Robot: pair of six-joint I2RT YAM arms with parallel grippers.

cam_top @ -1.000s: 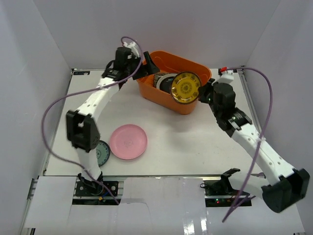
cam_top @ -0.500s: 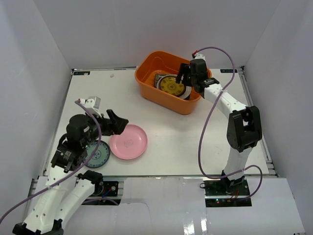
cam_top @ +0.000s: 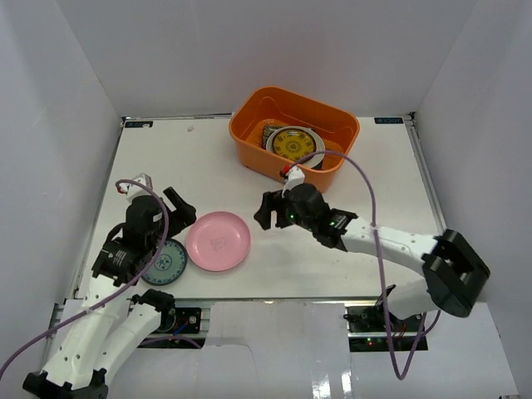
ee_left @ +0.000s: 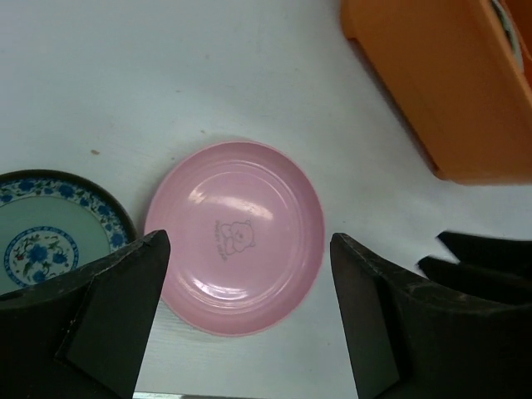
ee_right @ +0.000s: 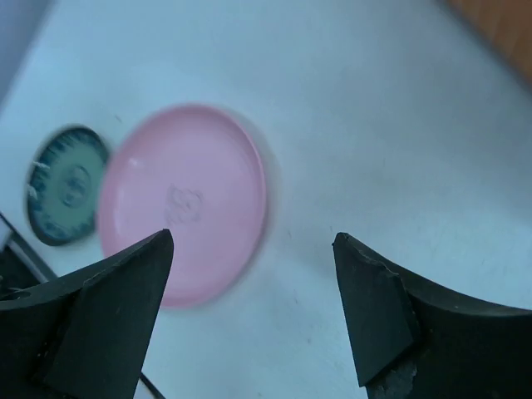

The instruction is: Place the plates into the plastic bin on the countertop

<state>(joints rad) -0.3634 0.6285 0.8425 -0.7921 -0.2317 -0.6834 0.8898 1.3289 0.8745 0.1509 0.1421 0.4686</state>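
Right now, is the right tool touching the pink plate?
Apart. The top external view shows bare white countertop between the right tool and the pink plate.

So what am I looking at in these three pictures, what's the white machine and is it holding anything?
It is two white jointed robot arms bolted at the near edge of a table. The wide picture looks down from above. The other two come from a small camera on each wrist, and the dark shapes along their lower edges are that hand's own fingers. On the table lie a pink plate and a blue-green plate, side by side. The orange bin at the back holds a yellow plate. The left hand and right hand both hang open near the pink plate, holding nothing.
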